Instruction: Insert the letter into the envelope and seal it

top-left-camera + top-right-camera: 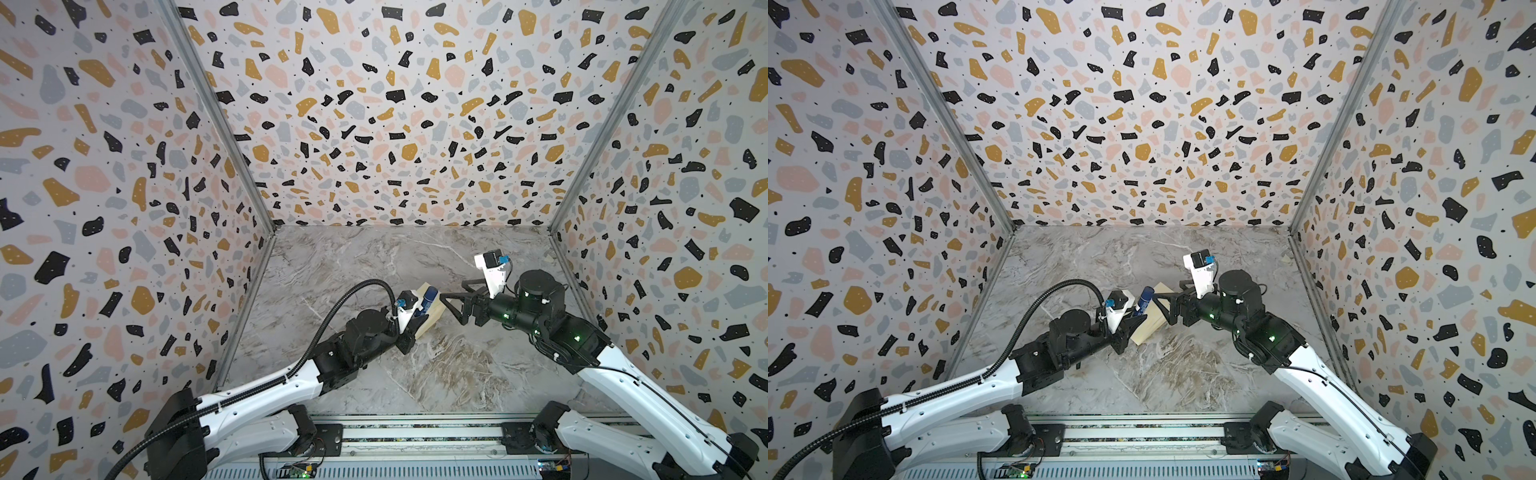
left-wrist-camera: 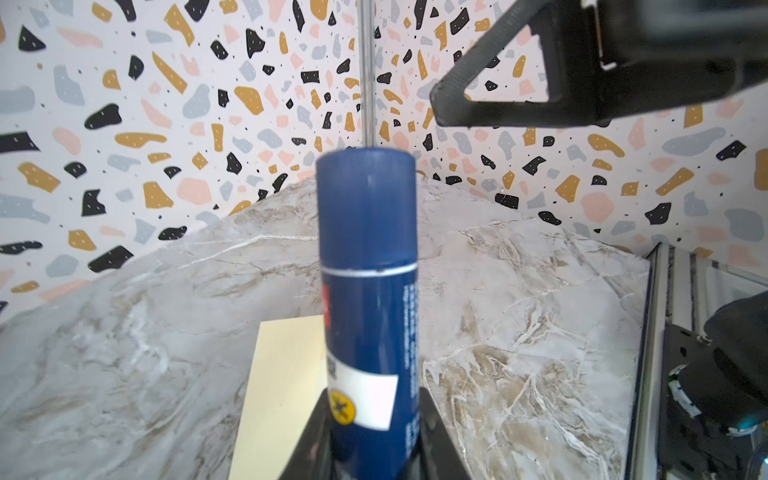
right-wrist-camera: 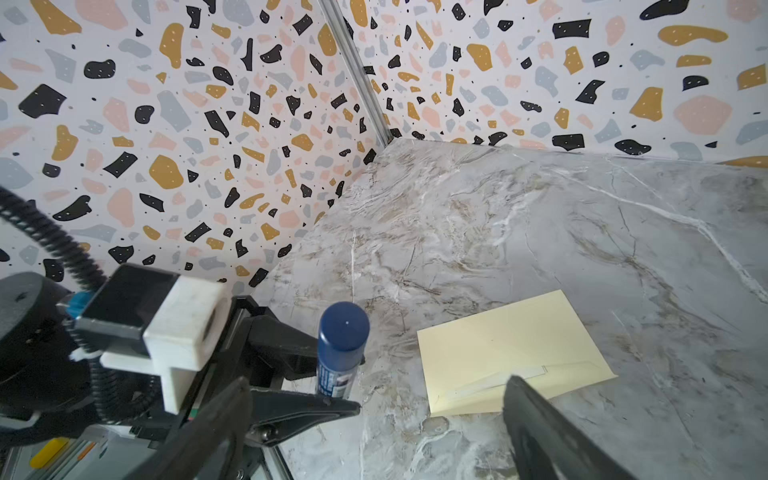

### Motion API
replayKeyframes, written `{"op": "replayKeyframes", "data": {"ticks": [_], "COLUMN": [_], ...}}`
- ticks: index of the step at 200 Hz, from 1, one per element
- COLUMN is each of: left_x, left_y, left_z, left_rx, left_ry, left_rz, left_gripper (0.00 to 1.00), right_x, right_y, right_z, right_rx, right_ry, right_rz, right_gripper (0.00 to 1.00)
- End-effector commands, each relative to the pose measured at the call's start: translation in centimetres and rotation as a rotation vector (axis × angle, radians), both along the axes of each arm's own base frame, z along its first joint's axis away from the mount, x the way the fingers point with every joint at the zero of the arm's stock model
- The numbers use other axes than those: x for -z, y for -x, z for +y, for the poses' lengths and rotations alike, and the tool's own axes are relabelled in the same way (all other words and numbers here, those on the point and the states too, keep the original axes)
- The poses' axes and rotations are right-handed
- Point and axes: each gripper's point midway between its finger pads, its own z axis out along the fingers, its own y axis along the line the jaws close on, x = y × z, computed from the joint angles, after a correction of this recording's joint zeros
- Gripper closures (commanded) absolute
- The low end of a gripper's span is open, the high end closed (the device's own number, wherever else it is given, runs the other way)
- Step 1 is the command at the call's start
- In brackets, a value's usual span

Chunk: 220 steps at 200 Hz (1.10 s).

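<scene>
The envelope [image 3: 511, 353] lies flat on the marble table [image 3: 540, 228], flap folded over, no letter showing. Just beside it the left gripper [image 3: 336, 382] clamps a capped glue stick [image 2: 368, 291] upright; the right gripper [image 1: 451, 308] hangs empty, jaws wide. Nothing pins the envelope, so gluing could drag it.

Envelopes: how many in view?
1. The envelope lies flat on the table beside the glue stick in the left gripper. Some table is out of sight, so another could be hidden.

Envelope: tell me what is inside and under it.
The envelope lies flat on the marble table, nothing else under it showing. Its flap is folded over, so the paper hides whatever is inside.
</scene>
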Motion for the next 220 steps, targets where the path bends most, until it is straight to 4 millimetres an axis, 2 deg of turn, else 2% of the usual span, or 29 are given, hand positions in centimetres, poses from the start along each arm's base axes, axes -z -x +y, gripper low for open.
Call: {"op": "replayKeyframes", "data": {"ticks": [1, 37, 64, 73, 125, 220], "left_x": [-0.5, 0.2, 0.6, 1.3, 1.5, 1.8], "left_y": [0.6, 1.2, 1.2, 1.4, 1.7, 1.9], "left_z": [0.5, 1.0, 1.2, 1.3, 1.0, 1.0], "left_rx": [0.051, 0.086, 0.091, 0.101, 0.127, 0.140], "left_ry": [-0.083, -0.154, -0.197, -0.224, -0.227, -0.233], "left_rz": [-0.166, -0.255, -0.283, -0.270, -0.259, -0.244], "left_gripper": [1.00, 1.00, 1.00, 1.00, 1.00, 1.00], "right_x": [1.8, 2.1, 2.5, 2.7, 2.8, 2.9], "right_y": [2.1, 3.1, 3.3, 3.4, 3.3, 2.7], "right_z": [0.5, 1.9, 2.5, 2.7, 4.1, 4.4], "right_rx": [-0.132, -0.234, -0.253, -0.257, -0.268, -0.240], "right_ry": [0.106, 0.092, 0.091, 0.093, 0.093, 0.095], "right_rz": [0.100, 0.170, 0.190, 0.196, 0.204, 0.201], "right_gripper": [0.03, 0.05, 0.11, 0.14, 0.32, 0.62]}}
